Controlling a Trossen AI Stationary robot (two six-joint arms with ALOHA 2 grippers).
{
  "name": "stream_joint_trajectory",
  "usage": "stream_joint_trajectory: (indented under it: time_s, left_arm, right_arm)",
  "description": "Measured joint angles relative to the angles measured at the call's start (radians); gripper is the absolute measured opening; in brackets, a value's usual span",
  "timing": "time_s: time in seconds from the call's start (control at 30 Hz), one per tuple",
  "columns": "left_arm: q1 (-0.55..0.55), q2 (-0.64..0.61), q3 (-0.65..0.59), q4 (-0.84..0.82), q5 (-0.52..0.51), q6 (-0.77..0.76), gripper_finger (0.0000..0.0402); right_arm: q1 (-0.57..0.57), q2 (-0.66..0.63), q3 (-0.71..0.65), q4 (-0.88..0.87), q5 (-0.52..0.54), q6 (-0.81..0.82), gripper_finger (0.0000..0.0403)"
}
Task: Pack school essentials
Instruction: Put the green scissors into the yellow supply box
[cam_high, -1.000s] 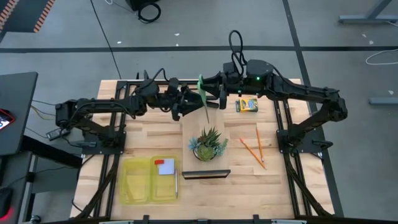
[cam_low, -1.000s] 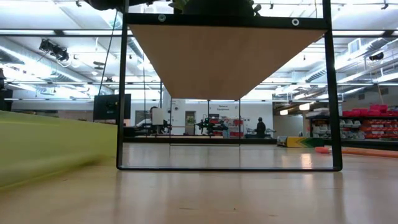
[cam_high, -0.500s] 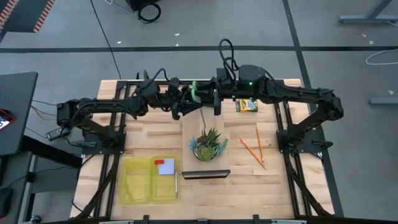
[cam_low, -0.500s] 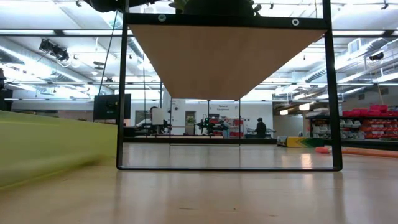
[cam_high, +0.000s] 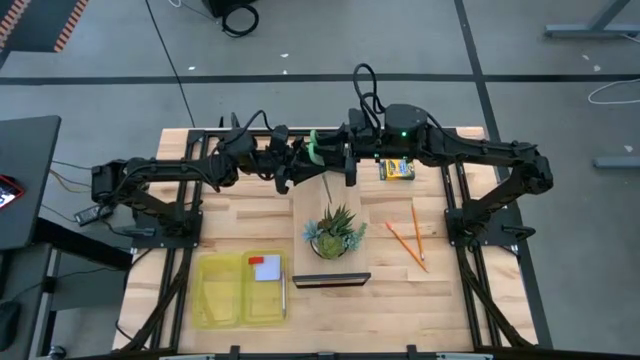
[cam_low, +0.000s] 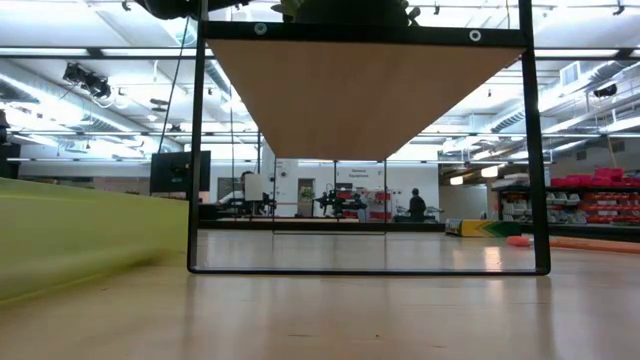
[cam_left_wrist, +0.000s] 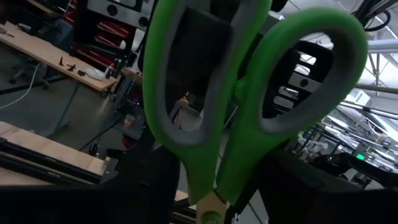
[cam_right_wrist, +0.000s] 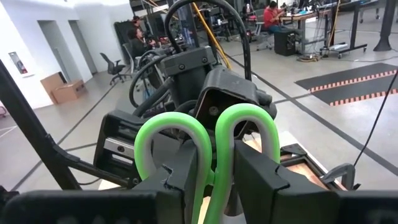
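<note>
Scissors (cam_high: 316, 150) are held in the air over the table's (cam_high: 240, 215) far edge, between the two arms. Right gripper (cam_right_wrist: 214, 180) is clamped on the green handles. Left gripper (cam_high: 290, 168) sits against the scissors; finger state cannot be told. Crayon box (cam_high: 397, 170) lies near the far right corner, pencils (cam_high: 412, 238) toward the right edge, notepad (cam_high: 266, 268) inside the yellow tray (cam_high: 215, 290) at the near left.

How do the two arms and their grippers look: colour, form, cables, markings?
Both arms are dark, jointed links. The right arm shows a small green light and a looping black cable. The left arm carries black cables. The right gripper has broad, flat dark fingers.
</note>
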Motion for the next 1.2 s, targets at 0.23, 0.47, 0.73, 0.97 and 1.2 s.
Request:
stream_joint_trajectory:
  time_s: [0.23, 0.47, 0.73, 0.97, 1.2]
  left_arm:
    - [0.0, 0.0, 0.0, -0.004, 0.002, 0.012, 0.0141]
    - [0.0, 0.0, 0.0, -0.004, 0.001, 0.01, 0.0145]
    - [0.001, 0.0, 0.0, -0.003, -0.003, 0.029, 0.0135]
    - [0.0, 0.0, 0.0, -0.013, -0.002, 0.039, 0.0141]
    - [0.002, 0.0, 0.0, -0.017, -0.003, 0.052, 0.0134]
  right_arm:
    - [0.0, -0.001, 0.0, 0.005, 0.0, -0.003, 0.0103]
    - [0.0, -0.001, 0.0, 0.002, 0.001, -0.004, 0.0114]
    - [0.0, -0.001, 0.0, -0.02, 0.0, -0.009, 0.0147]
    - [0.0, -0.007, 0.0, -0.028, 0.0, 0.006, 0.0196]
    - [-0.009, -0.045, 0.0, -0.069, 0.0, 0.008, 0.0224]
